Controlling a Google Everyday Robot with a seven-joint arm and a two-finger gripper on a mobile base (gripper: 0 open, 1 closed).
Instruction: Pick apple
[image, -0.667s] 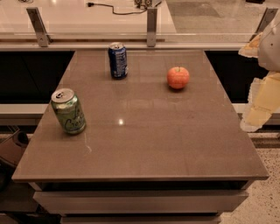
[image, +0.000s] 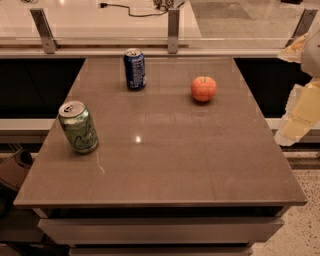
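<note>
The apple (image: 203, 88) is small, round and orange-red with a short stem. It sits on the brown table (image: 165, 160) toward the back right. My gripper (image: 300, 107) is a pale cream-coloured shape at the right edge of the view. It is beyond the table's right side, level with the apple and well to its right, touching nothing.
A blue soda can (image: 135, 69) stands at the back of the table, left of the apple. A green soda can (image: 78, 127) stands near the left edge. A railing with metal posts (image: 173, 30) runs behind the table. Dark gaps flank the table on both sides.
</note>
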